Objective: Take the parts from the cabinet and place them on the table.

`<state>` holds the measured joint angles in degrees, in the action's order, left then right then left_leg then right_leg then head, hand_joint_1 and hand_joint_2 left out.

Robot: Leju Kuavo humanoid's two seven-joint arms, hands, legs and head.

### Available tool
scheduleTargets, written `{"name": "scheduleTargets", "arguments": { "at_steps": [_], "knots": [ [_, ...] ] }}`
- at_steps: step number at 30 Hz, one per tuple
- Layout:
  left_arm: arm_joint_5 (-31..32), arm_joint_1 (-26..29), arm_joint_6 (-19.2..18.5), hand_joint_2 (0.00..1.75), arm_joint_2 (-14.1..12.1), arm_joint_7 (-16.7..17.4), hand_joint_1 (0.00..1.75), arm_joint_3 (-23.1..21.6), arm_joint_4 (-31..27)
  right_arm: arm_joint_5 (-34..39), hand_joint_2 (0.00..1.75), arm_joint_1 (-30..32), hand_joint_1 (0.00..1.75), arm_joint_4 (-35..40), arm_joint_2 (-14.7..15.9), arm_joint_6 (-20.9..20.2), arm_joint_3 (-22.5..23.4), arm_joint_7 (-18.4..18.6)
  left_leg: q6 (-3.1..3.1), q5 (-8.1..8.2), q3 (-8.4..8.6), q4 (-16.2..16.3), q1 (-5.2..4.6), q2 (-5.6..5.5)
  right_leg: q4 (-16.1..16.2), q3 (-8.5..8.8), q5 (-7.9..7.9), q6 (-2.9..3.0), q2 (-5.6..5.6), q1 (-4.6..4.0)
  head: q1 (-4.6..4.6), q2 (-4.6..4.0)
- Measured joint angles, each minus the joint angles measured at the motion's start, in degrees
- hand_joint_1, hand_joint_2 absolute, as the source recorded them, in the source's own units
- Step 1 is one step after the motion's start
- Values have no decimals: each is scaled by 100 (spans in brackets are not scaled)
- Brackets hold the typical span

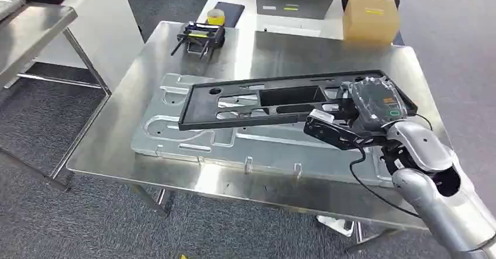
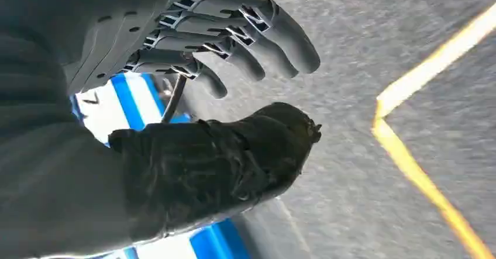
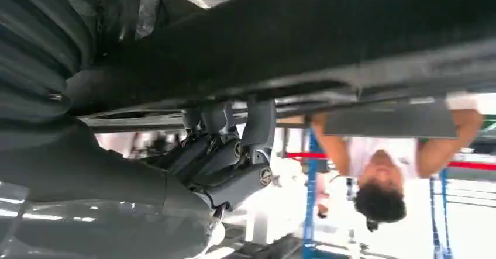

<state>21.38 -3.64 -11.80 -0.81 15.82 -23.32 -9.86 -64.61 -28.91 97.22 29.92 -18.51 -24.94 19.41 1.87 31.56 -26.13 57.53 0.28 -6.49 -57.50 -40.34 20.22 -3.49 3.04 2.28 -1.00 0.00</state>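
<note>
1. We see the right hand [image 1: 351, 121] gripping the long black panel [image 1: 257, 101] at its right end, fingers [image 3: 225, 154] curled under the edge.
2. The panel stretches leftward from the hand, above the steel table [image 1: 175, 171] and the grey moulded tray [image 1: 169, 136] on it.
3. Our left hand [image 2: 222, 66] hangs over the carpet [image 2: 362, 48], fingers apart, holding nothing.

Steel table [image 1: 117, 148] — metal fixture plate [image 1: 193, 139]
</note>
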Motion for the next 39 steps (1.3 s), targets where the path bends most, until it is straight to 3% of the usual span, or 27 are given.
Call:
{"name": "scheduleTargets", "arguments": {
  "at_steps": [1,2,4,5,6,7,9,10,11,12,13,14,15,16,17,18,19,20,25,30,31,33,34,35,36,38,39],
  "knots": [
    [-2,-17,2,175,0,-4,0,0,0,2,175,29,175,-33,-15,-22,-9,-4,-56,92,6,-60,-5,-85,-126,102,84,65,-51,-55,0,0],
    [2,-13,2,175,0,-4,0,0,0,2,175,25,175,-33,-13,-24,-9,-6,-91,130,131,-113,12,-108,-140,155,128,130,-87,-68,15,0],
    [4,-43,4,175,-4,-4,0,0,0,-2,175,-83,175,-37,-33,-28,-11,-9,-128,-18,31,201,15,-48,-90,269,221,252,-184,-59,26,0],
    [4,-55,2,175,-2,-19,0,0,0,-2,175,-99,175,-46,-35,-28,-11,-4,-155,-74,-113,493,22,247,-56,375,254,299,-207,-60,9,0],
    [-4,-54,-13,175,7,-55,0,0,0,22,175,-97,175,-63,-35,-28,-9,4,-185,-62,-343,859,11,456,-41,451,277,338,-257,-72,39,0],
    [-11,-62,-35,175,9,-81,0,0,0,50,175,-94,175,-96,-44,-26,-9,15,-214,58,-605,1203,14,538,-36,503,323,370,-282,-86,28,0],
    [-26,-79,-59,175,13,-98,0,0,0,81,175,-67,175,-184,-68,-22,-11,24,-240,568,-1095,1637,15,573,-35,621,452,387,-324,-99,37,0],
    [-26,-75,-61,175,15,-100,0,0,0,83,175,-54,175,-225,-74,-20,-9,24,-240,762,-1244,1627,15,578,-35,695,521,386,-333,-103,33,0],
    [-26,-61,-63,175,15,-100,0,0,0,83,175,-49,175,-266,-92,-20,-9,24,-226,743,-1323,1463,13,579,-35,792,600,385,-340,-108,35,0],
    [-26,-41,-66,175,13,-100,0,0,0,83,175,-38,175,-295,-103,-22,-11,24,-205,544,-1326,1195,9,580,-35,879,667,383,-342,-115,37,0],
    [-48,-27,-72,175,13,-114,0,0,0,83,175,-19,175,-324,-111,-22,-11,24,-157,135,-1305,812,-10,582,-35,965,737,379,-347,-122,35,0],
    [-79,-13,-85,175,13,-138,0,2,0,90,175,5,175,-354,-116,-20,-11,31,-91,-503,-1295,379,-48,595,-32,1024,803,373,-357,-127,35,0],
    [-101,27,-83,175,2,-136,0,4,11,111,0,23,0,-424,-129,2,-11,29,-40,-994,-1368,76,-97,604,-81,1068,863,350,-342,-156,28,0],
    [-105,24,-70,175,2,-125,0,7,11,125,0,59,0,-493,-179,17,-13,28,-15,-900,-1292,125,-94,595,-46,1084,914,299,-313,-167,33,0],
    [-103,-2,-70,175,7,-109,0,7,11,142,0,89,0,-547,-201,24,-18,28,-15,-987,-1277,131,-107,570,-32,1129,961,264,-317,-170,22,0],
    [-98,-8,-81,175,13,-103,0,7,11,142,0,96,0,-570,-210,42,-15,22,-22,-1024,-1260,80,-63,573,-66,1142,992,275,-313,-179,26,0],
    [-83,-30,-83,175,24,-109,0,7,11,142,0,113,0,-603,-216,54,-15,15,-114,-1012,-1260,86,-67,562,-67,1119,933,356,-308,-182,26,0],
    [-66,-45,-90,0,28,-138,0,9,11,142,0,97,0,-643,-219,70,-15,13,-106,-1016,-1267,71,-68,550,-60,1123,936,350,-325,-172,17,0],
    [-98,-74,-195,0,52,-146,0,42,11,166,0,65,0,-826,-284,96,-15,-39,-33,-952,-1251,68,-70,510,127,1240,992,315,-351,-179,9,0],
    [-114,-68,-149,0,72,-112,0,65,11,170,0,62,0,-900,-321,96,-15,-37,-12,-938,-1234,64,-71,511,170,1261,997,303,-355,-180,11,0],
    [-76,-71,-149,0,72,-107,0,66,11,170,0,64,0,-903,-330,96,-15,-39,49,-894,-1234,103,-134,503,238,1282,980,198,-358,-161,20,0],
    [-18,-68,-149,0,74,-94,0,66,11,173,0,48,0,-909,-343,98,-15,-37,101,-938,-1180,27,-104,510,272,1332,953,137,-354,-183,17,0],
    [9,-71,-149,0,85,-90,0,66,11,173,0,38,0,-909,-341,101,-15,-37,129,-990,-1123,-71,-23,533,274,1371,983,124,-337,-183,19,0],
    [11,-77,-131,0,90,-85,0,66,11,179,0,33,0,-911,-343,105,-13,-37,151,-1019,-1084,-128,-14,542,99,1300,1136,122,-328,-168,6,0],
    [35,-80,-72,0,90,-85,0,66,11,220,0,28,0,-911,-343,129,-13,-39,177,-1039,-1076,-151,-8,545,-284,1142,1395,116,-321,-167,-7,0],
    [87,-81,-20,0,90,-111,0,63,11,313,0,71,0,-909,-345,182,-13,-66,163,-1051,-1097,-148,-8,547,-1229,720,1840,83,-315,-129,-9,0],
    [103,-81,-15,0,90,-118,0,66,11,339,0,102,0,-909,-348,190,-13,-85,151,-1060,-1109,-145,-7,545,-1498,591,1896,67,-315,-111,-7,0]
  ]
}}
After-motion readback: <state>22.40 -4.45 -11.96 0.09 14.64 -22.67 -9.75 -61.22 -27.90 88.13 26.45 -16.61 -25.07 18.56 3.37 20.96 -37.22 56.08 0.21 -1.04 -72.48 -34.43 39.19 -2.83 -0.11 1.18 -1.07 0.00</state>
